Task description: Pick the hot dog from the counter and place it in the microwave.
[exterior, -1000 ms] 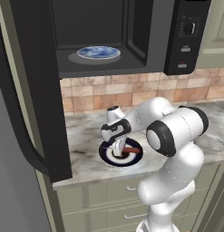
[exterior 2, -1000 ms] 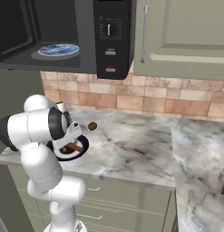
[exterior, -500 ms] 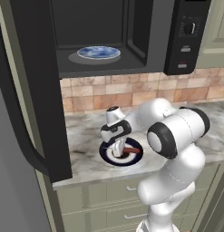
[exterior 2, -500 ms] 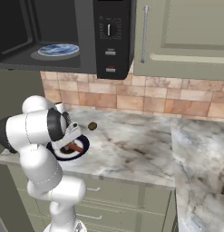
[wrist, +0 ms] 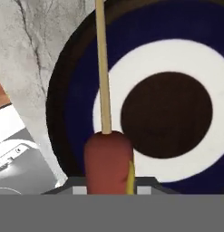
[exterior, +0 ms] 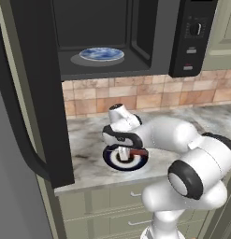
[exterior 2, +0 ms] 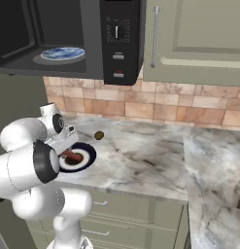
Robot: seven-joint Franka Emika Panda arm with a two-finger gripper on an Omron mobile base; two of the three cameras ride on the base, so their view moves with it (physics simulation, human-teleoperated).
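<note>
Hand view: hot dog (wrist: 108,161) betw jaws, over plate (wrist: 77,90).

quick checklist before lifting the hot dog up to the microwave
1. Gripper shut on the hot dog: not yet, though it sits right at the hand's base.
2. Hot dog off the plate: cannot tell.
3. Microwave door open: ok, it swings out to the left.
4. Room in the cavity: ok, a blue plate lies flat inside with bare top.
5. Brown ball out of the way: ok, it sits apart on the counter.
6. Stick free: cannot tell.
</note>
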